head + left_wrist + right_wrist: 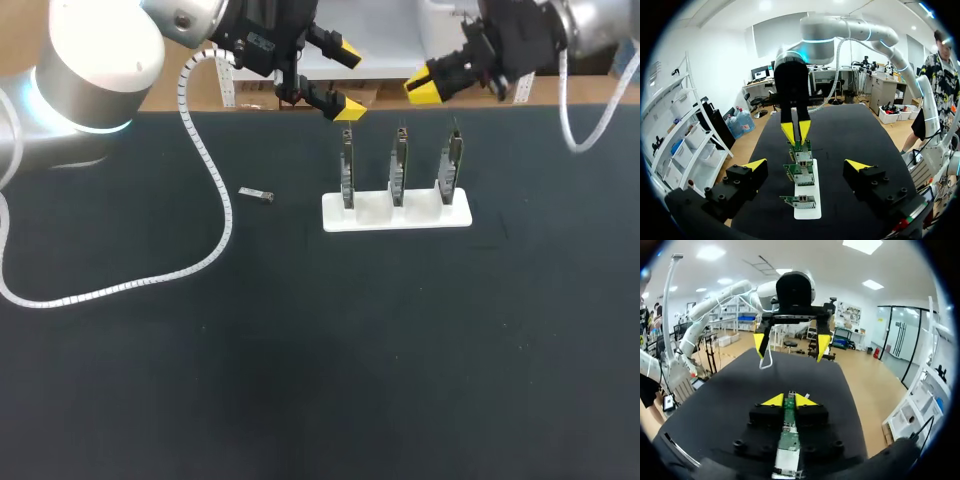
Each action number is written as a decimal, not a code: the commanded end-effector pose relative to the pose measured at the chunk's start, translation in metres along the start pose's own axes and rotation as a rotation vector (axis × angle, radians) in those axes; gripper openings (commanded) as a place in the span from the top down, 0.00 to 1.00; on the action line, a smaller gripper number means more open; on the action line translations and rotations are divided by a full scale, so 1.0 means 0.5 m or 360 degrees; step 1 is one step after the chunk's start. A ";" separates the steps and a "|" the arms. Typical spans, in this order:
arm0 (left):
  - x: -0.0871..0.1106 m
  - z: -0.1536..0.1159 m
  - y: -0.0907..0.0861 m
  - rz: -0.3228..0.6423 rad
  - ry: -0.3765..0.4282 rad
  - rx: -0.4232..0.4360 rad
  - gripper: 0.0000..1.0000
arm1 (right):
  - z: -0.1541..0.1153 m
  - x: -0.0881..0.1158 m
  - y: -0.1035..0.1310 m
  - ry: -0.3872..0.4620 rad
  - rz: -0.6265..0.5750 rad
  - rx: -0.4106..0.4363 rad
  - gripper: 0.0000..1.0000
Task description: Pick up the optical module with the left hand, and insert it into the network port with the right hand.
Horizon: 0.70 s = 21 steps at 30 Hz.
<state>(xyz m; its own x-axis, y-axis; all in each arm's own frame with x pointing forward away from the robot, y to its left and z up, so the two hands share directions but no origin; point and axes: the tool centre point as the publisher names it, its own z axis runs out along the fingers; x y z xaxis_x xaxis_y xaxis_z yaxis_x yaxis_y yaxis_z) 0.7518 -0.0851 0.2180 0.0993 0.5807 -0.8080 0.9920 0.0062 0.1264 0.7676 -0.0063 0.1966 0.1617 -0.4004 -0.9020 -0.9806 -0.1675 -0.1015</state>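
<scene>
The optical module (256, 194), a small grey metal block, lies on the black table left of the white holder (420, 215). Three upright circuit boards with network ports (398, 165) stand in that holder. My left gripper (347, 78) hangs wide open above and behind the left board, well away from the module; in its wrist view the left gripper (806, 165) is empty over the row of boards (799, 175). My right gripper (425, 90) hovers above the right board. Its tips (790, 400) stand only a narrow gap apart and hold nothing. The module shows only in the right wrist view.
The left arm's white coiled cable (212, 190) droops onto the table left of the module and runs toward the left edge. The holder sits at the far middle of the table.
</scene>
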 end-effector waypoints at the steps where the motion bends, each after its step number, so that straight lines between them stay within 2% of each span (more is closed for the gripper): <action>1: -0.002 0.001 0.004 -0.0002 0.0011 0.0008 0.00 | -0.020 -0.009 0.017 0.0052 0.0012 0.0029 0.00; 9: -0.002 0.001 0.004 -0.0002 0.0011 0.0008 0.00 | -0.057 0.007 0.042 0.0068 0.0063 0.0051 0.00; 14: -0.002 0.001 0.004 -0.0002 0.0011 0.0008 0.00 | -0.098 0.034 0.059 0.0125 0.0137 0.0090 0.00; 21: -0.002 0.001 0.004 -0.0002 0.0011 0.0008 0.00 | -0.160 0.050 0.077 0.0194 0.0184 0.0144 0.00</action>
<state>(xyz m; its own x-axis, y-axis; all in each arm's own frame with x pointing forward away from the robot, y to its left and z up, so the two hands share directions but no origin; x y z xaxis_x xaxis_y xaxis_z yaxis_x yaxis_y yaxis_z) 0.7518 -0.0851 0.2180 0.0993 0.5807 -0.8080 0.9920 0.0061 0.1263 0.7542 -0.0871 0.1979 0.0555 -0.5140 -0.8560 -0.9970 -0.0748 -0.0198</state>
